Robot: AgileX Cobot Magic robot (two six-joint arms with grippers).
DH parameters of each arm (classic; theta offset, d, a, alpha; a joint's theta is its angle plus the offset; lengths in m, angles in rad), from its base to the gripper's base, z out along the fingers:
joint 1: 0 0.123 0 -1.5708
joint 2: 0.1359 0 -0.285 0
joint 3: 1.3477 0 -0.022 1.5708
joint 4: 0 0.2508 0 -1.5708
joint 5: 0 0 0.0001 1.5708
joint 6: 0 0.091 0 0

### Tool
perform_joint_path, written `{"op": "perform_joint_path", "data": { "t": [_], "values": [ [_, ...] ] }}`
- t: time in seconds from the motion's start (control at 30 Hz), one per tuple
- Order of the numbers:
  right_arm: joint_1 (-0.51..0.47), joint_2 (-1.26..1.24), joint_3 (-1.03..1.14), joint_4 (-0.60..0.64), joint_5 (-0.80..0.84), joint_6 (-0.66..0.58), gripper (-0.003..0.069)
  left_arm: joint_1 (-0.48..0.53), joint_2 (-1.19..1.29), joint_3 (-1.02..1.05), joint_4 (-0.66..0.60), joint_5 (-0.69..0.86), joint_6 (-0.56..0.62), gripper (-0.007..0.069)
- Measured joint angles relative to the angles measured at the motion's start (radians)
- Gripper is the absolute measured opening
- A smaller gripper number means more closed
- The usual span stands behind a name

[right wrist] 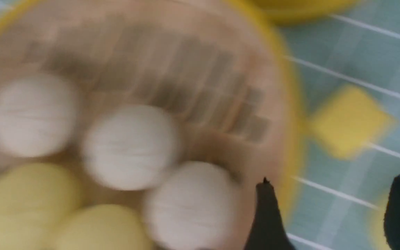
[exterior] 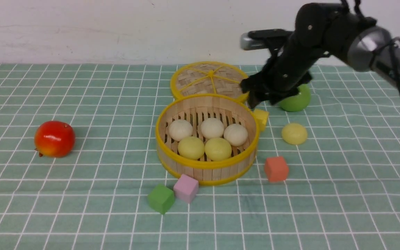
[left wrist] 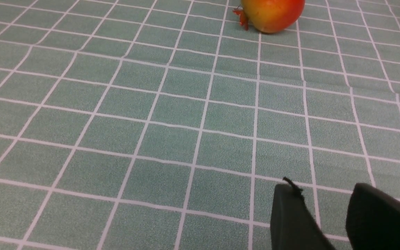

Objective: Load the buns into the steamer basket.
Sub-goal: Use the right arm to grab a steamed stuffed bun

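The steamer basket (exterior: 205,166) stands mid-table and holds three cream buns (exterior: 212,127) and two pale yellow buns (exterior: 218,149). One more pale yellow bun (exterior: 294,133) lies on the cloth to its right. My right gripper (exterior: 259,101) hangs above the basket's far right rim, open and empty. The right wrist view is blurred. It shows the right gripper (right wrist: 332,182) spread over the cloth just outside the basket rim (right wrist: 290,139), with the cream buns (right wrist: 130,146) inside. My left gripper (left wrist: 325,194) is open over bare cloth and is out of the front view.
The woven lid (exterior: 208,80) lies behind the basket. A green apple (exterior: 299,100) sits behind my right gripper. A yellow cube (exterior: 261,118) touches the basket's right side. An orange cube (exterior: 276,168), pink cube (exterior: 185,188) and green cube (exterior: 160,198) lie in front. A red fruit (exterior: 54,139) sits far left.
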Motion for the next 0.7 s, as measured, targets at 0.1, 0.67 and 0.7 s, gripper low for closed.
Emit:
{"op": "perform_joint_path", "data": {
  "t": [0.1, 0.67, 0.7],
  "values": [
    [-0.041, 0.008, 0.0, -0.066, 0.03, 0.068, 0.0427, 0.0, 0.0, 0.0, 0.0, 0.0, 0.0, 0.0238],
    [-0.118, 0.08, 0.054, -0.041, -0.032, 0.114, 0.0239, 0.0, 0.0, 0.0, 0.001, 0.0, 0.0, 0.0238],
    [-0.118, 0.08, 0.054, -0.039, -0.032, 0.114, 0.0237, 0.0, 0.0, 0.0, 0.001, 0.0, 0.0, 0.0238]
  ]
}}
